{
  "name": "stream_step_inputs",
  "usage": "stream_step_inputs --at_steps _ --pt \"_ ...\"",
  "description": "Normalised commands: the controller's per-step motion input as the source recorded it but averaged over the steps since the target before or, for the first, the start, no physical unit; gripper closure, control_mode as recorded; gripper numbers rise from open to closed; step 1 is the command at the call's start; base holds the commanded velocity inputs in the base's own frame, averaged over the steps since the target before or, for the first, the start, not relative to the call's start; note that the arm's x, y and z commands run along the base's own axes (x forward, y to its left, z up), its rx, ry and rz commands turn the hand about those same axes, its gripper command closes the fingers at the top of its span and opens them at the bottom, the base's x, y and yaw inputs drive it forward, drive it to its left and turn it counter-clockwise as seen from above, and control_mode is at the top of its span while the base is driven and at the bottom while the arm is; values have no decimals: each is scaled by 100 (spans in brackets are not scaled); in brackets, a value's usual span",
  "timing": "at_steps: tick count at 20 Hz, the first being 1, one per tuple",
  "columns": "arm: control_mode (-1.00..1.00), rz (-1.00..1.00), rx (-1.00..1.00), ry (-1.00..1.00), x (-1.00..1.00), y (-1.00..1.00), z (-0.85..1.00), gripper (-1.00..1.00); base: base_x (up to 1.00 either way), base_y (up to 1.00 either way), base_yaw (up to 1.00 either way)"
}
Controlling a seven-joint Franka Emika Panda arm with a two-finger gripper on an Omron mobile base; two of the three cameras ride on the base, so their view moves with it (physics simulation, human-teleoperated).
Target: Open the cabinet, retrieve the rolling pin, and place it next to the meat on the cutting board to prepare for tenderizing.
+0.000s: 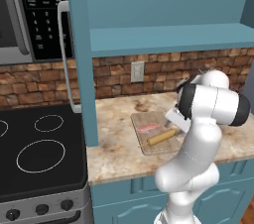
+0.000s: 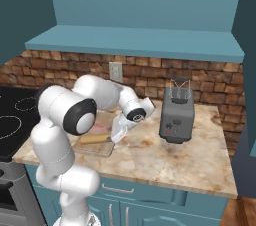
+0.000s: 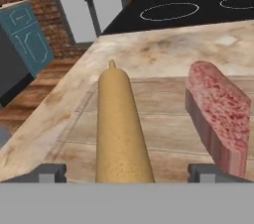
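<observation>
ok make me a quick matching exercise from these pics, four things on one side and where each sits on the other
Things:
1. rolling pin
2. meat
3. toaster
4. stove

Places:
A. on the counter, off the cutting board
B. left of the counter
C. on the board, nearer the wall
D. on the board, nearer the counter's front edge

Pairs: 1-D, 2-C, 3-A, 4-B

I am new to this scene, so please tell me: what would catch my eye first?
The tan rolling pin lies on the cutting board beside the red meat, with the open fingers on either side of it. To the right of the board, a dark toaster stands on the counter.
</observation>
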Motion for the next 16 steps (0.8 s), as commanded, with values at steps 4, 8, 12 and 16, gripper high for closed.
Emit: stream_step_inputs --at_steps 4,8,12,16 --pt "-100 0 0 -15 -1 -12 45 -100 0 0 0" --pt "-100 0 0 -16 -9 -16 49 -100 0 0 0" --pt "-100 0 0 -21 -45 -12 43 -100 0 0 0" --pt "-100 0 0 -25 -69 -1 38 -100 0 0 0"
